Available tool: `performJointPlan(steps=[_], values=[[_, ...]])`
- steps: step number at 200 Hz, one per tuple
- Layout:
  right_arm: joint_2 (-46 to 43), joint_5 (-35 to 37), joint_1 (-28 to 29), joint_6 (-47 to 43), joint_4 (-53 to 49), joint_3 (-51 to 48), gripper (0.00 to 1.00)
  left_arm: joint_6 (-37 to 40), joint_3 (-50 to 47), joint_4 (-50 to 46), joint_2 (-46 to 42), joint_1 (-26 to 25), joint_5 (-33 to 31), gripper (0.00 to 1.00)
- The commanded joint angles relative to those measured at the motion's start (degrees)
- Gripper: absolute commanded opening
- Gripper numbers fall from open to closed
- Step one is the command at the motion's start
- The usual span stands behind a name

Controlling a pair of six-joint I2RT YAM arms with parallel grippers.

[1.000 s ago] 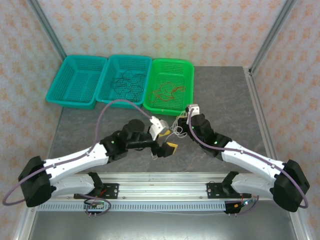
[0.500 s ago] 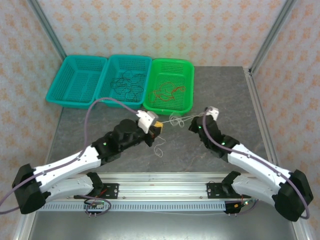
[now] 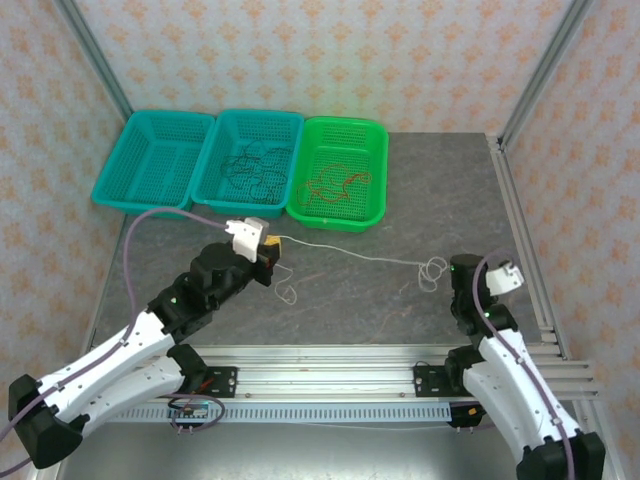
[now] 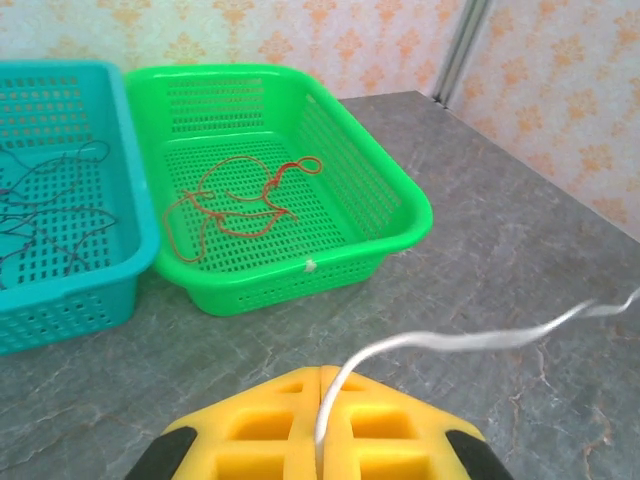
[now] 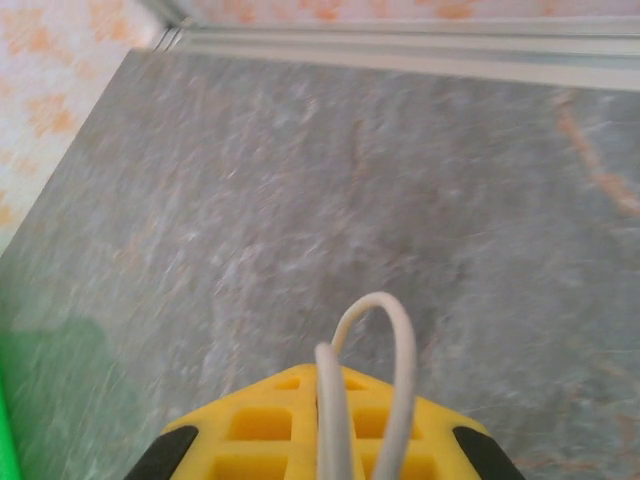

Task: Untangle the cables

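The red cable (image 4: 235,200) lies in the green basket (image 4: 300,285), the dark cable (image 3: 252,165) in the middle teal basket (image 3: 260,114); the white cable (image 3: 350,253) stretches over the counter (image 3: 440,200), clamped by the left fingers (image 4: 260,430) and right fingers (image 5: 260,435); seemingly only its small loops (image 3: 433,270) and binning remain.

Enclosed work cell, evenly lit.
We note patterned wallpaper walls (image 3: 300,50), aluminium corner posts (image 3: 545,70) and a grey stone-look table (image 3: 440,190).

Top cam high behind the bases, looking down at the whole tabletop (image 3: 440,200). Wrist cams close over own fingers (image 4: 260,435); left shares green basket (image 4: 290,285) with top.
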Motion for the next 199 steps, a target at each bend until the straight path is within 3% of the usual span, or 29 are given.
performJointPlan(steps=[1,21,55,87,112,136,199], values=[[-2.49,-0.49,-4.99,2.21,-4.54,-1.43,0.0,-3.79,-0.58,-2.31,-2.04,1.9,-4.96,0.0],[-2.73,-2.44,-7.35,1.85,-4.26,-1.53,0.0,-8.42,-0.58,-5.24,-3.97,5.15,-6.81,0.0],[-0.2,-9.73,-7.59,-2.68,2.86,-2.26,0.0,-11.55,0.13,-5.78,-5.6,9.34,-0.36,0.0],[4.58,-27.98,-7.58,-6.59,18.03,-5.74,0.0,-10.88,5.65,-6.89,-3.07,9.33,3.37,0.0],[9.23,-39.77,-7.14,-11.37,25.36,-6.45,0.0,-7.21,14.04,-10.94,-0.04,9.41,0.87,0.0],[9.82,-40.86,-6.36,-14.99,22.39,-4.46,0.0,-0.82,25.85,-16.12,6.6,11.83,-1.31,0.0],[7.06,-40.38,-6.27,-16.31,19.81,-2.97,0.0,8.7,61.03,-18.41,28.76,25.99,3.34,0.0]])
